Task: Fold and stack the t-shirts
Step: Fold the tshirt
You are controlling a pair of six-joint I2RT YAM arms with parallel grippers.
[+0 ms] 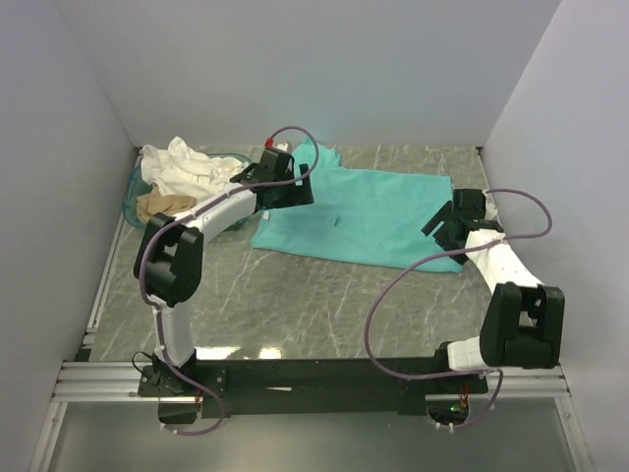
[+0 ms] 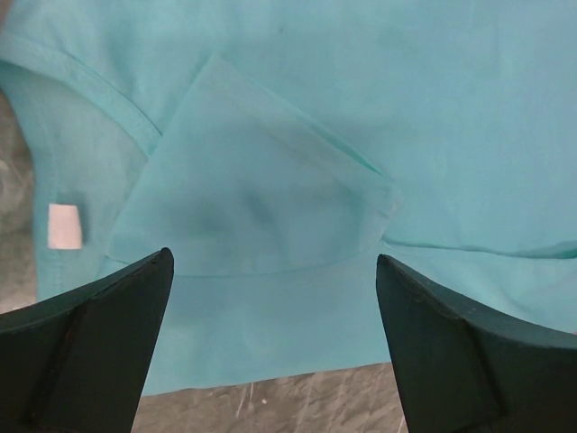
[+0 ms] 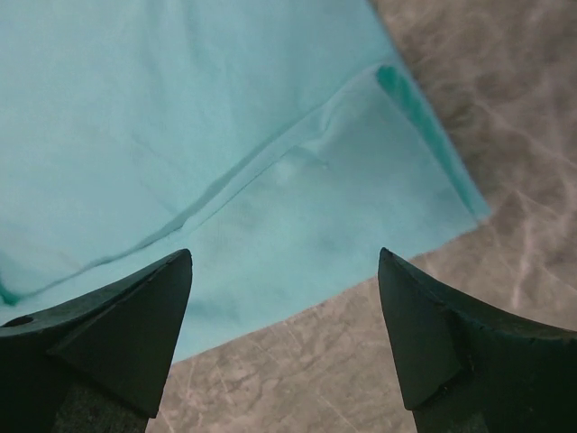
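Lying flat on the far half of the table [image 1: 295,295], the teal t-shirt [image 1: 364,211] runs from near the far-left corner toward the right edge. It is spread out, and I judge it not yet folded into a neat packet.

At its left end the left wrist view shows the neckband with a small white tag [image 2: 64,225] and a sleeve [image 2: 252,207] doubled over onto the body. The left gripper [image 1: 291,189] hangs above that spot, its fingers spread wide [image 2: 273,257] with nothing between them. At the right end, a seamed corner of the shirt [image 3: 180,108] lies on the bare marble. The right gripper [image 1: 442,228] is poised over it, also spread wide and gripping nothing [image 3: 285,253].

In the far-left corner the white shirt [image 1: 182,162] and the beige shirt [image 1: 162,205] are heaped in the basket [image 1: 133,192], the white one spilling over its rim, so the stack is not begun.

The risks, as I judge them:
- The cloth is thin and layered. A pinch at the doubled sleeve may catch only the top layer, and the fold would then come up crooked.
- Fingers closing short of the edge on the right would slide off or bunch the corner.
- If one arm lifts before the other, the shirt could be dragged askew across the smooth marble.
- The left arm lies just beside the basket, so a swing to that side could snag the overhanging white shirt.
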